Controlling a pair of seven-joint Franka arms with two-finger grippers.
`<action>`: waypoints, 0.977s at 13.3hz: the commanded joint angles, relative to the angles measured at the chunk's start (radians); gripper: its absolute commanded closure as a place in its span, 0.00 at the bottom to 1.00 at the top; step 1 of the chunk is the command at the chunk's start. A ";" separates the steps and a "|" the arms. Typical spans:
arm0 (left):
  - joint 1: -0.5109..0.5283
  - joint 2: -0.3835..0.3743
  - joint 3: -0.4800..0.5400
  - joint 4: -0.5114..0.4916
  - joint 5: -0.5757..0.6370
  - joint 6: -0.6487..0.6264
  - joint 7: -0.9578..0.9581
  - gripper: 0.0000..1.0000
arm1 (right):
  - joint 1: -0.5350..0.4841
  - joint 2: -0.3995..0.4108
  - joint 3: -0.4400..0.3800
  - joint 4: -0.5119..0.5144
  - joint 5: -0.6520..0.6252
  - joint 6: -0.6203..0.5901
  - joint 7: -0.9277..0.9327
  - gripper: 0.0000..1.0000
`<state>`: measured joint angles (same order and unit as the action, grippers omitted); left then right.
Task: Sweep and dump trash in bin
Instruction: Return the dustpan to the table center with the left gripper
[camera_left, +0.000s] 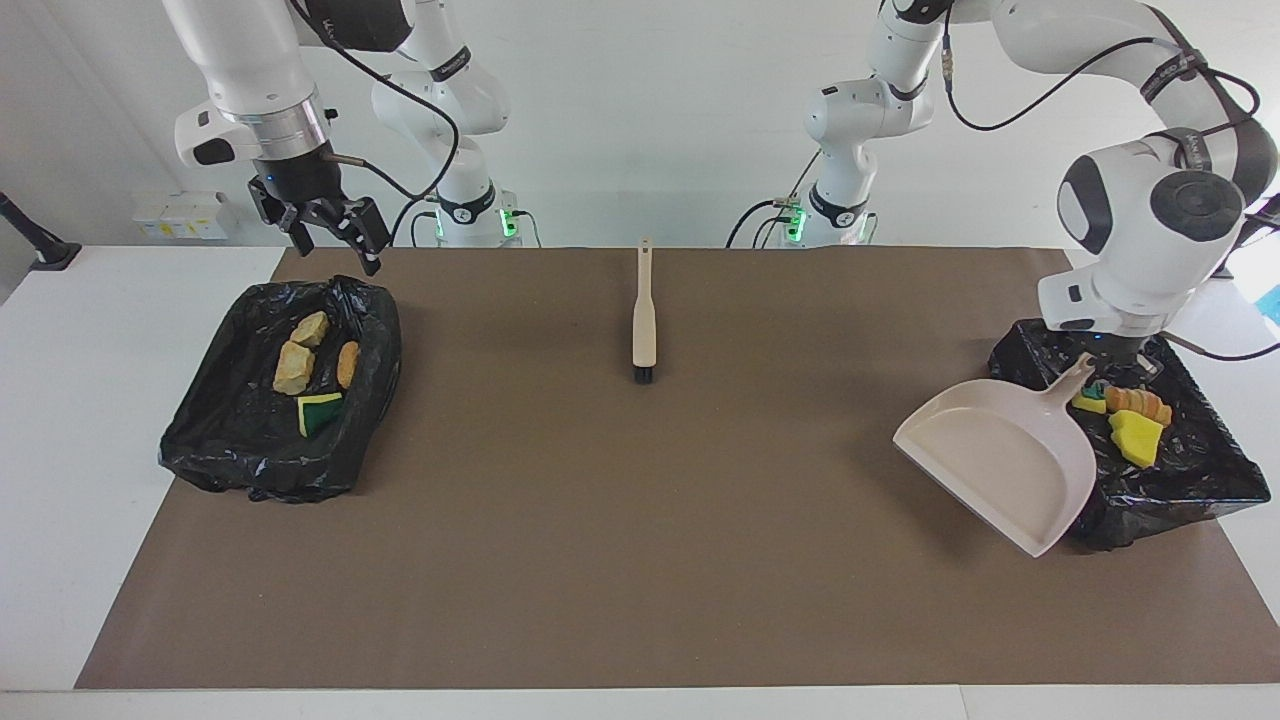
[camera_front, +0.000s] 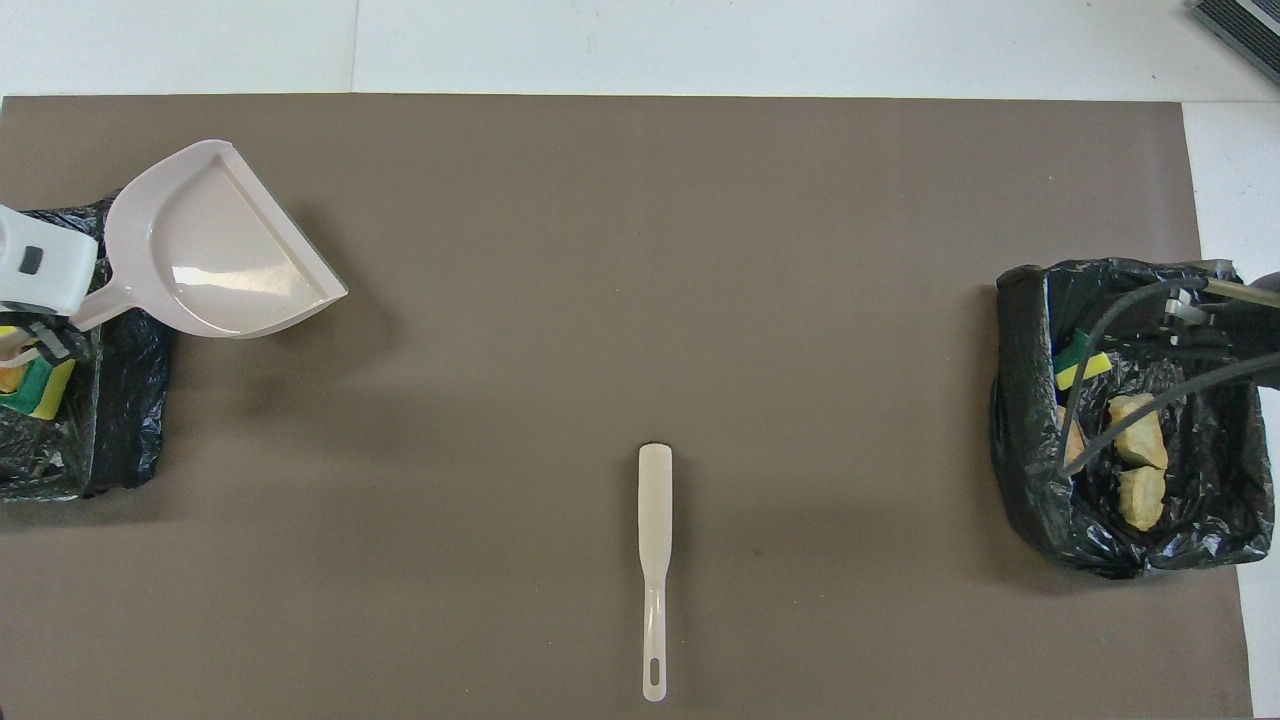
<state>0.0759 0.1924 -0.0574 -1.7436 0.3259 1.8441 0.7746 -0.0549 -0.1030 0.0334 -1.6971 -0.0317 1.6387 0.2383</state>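
My left gripper is shut on the handle of the beige dustpan, which hangs empty and tilted over the mat beside the bin at the left arm's end. In that bin lies trash: yellow-green sponge pieces and an orange chunk. My right gripper hangs open and empty high over the other black-lined bin. That bin holds more trash: tan chunks, an orange piece and a green-backed sponge. Overhead, the dustpan partly overlaps the bin.
A beige brush lies on the brown mat midway between the arms, near the robots, bristles pointing away from them. The mat's edges end at white table.
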 joint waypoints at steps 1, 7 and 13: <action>-0.105 -0.025 0.019 -0.105 -0.019 0.085 -0.276 1.00 | 0.039 -0.010 -0.082 -0.003 0.045 -0.023 -0.116 0.00; -0.272 0.036 0.019 -0.099 -0.215 0.138 -0.694 1.00 | 0.055 -0.018 -0.101 -0.016 0.030 -0.036 -0.143 0.00; -0.476 0.059 0.019 -0.071 -0.352 0.178 -0.986 1.00 | 0.056 -0.021 -0.096 -0.021 0.027 -0.039 -0.151 0.00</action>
<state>-0.3601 0.2520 -0.0607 -1.8287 0.0089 2.0004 -0.1637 0.0025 -0.1035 -0.0600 -1.6998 -0.0056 1.6106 0.1227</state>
